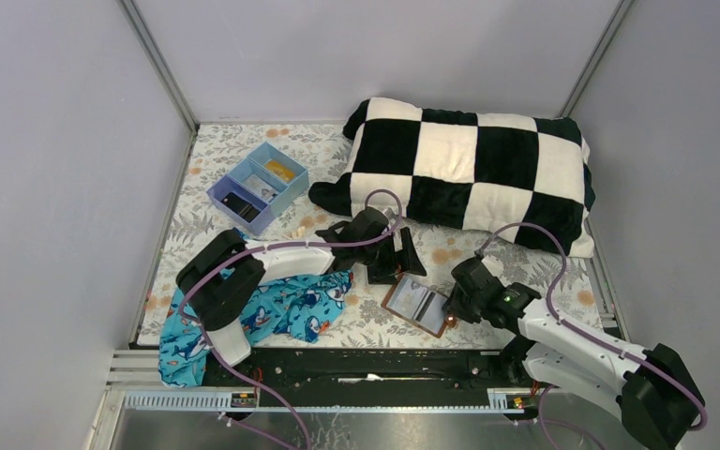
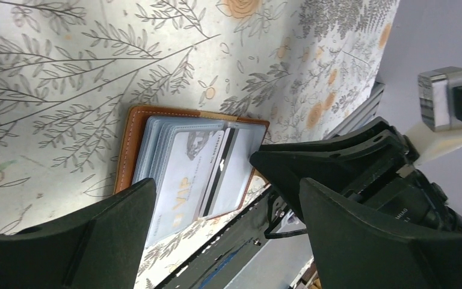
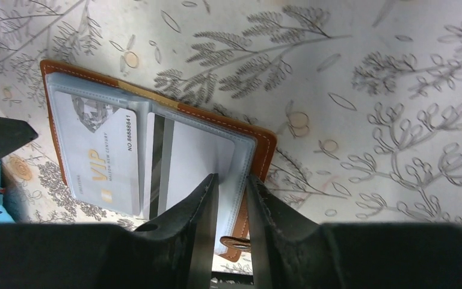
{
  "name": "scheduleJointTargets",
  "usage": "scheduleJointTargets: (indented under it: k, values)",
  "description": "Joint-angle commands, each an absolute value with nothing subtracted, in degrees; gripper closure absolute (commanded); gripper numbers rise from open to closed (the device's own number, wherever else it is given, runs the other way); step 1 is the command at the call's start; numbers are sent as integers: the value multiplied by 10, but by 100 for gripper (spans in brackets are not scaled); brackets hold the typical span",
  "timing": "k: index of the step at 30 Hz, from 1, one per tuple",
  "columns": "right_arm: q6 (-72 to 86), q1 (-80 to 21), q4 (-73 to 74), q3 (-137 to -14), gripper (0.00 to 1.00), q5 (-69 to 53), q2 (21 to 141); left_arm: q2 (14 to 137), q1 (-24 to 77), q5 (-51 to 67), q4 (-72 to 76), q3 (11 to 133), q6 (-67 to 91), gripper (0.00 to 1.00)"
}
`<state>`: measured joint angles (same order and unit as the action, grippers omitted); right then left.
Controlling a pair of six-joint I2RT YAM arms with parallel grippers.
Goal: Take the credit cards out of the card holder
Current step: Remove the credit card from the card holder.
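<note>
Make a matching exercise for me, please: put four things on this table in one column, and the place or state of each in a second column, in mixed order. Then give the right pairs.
Column A
1. card holder
2. blue divided tray
3. checkered pillow
4. shark-print cloth

Column B
a. far side, on the right
b. near side, on the left, crumpled
c. near side, right of the middle, lying open
d. far side, on the left

Right pairs: 1-c, 2-d, 3-a, 4-b
</note>
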<state>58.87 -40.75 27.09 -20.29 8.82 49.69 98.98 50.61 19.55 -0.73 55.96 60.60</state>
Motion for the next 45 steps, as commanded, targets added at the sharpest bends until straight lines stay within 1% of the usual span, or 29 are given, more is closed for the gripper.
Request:
scheduleJointTargets:
  k: [1,7,9,11,14,19,23,27,30,33,36,39,45]
  values:
    - [560,-407,210,-194,69,114,541,963,495,177,-25,556,592,7]
    - [480,-405,122,-229,69,142,624,912,463,170,-41,529,585,7]
    - [458,-405,137,-269,68,156,646,902,460,172,-46,528,574,6]
    - [440,-405,153,-310,67,155,647,902,458,184,-62,538,562,6]
    - [434,-405,154,-327,63,137,616,896,459,198,-62,541,560,7]
    - [461,-405,157,-319,61,95,576,876,464,235,-3,517,601,12]
    - [493,-405,138,-285,65,40,570,887,484,255,42,511,625,17]
    - [521,-405,93,-249,67,-12,584,919,490,312,107,505,649,19]
    - [521,-405,115,-258,67,-4,604,930,490,316,143,491,669,22]
    - [514,-405,127,-261,67,10,608,947,493,324,170,484,688,22]
    - [510,-405,100,-258,67,-16,600,953,493,316,155,486,684,22]
    - [519,-405,53,-249,66,-39,598,943,487,277,88,493,660,23]
    - [535,-404,-10,-245,65,-61,642,941,478,250,41,487,642,25]
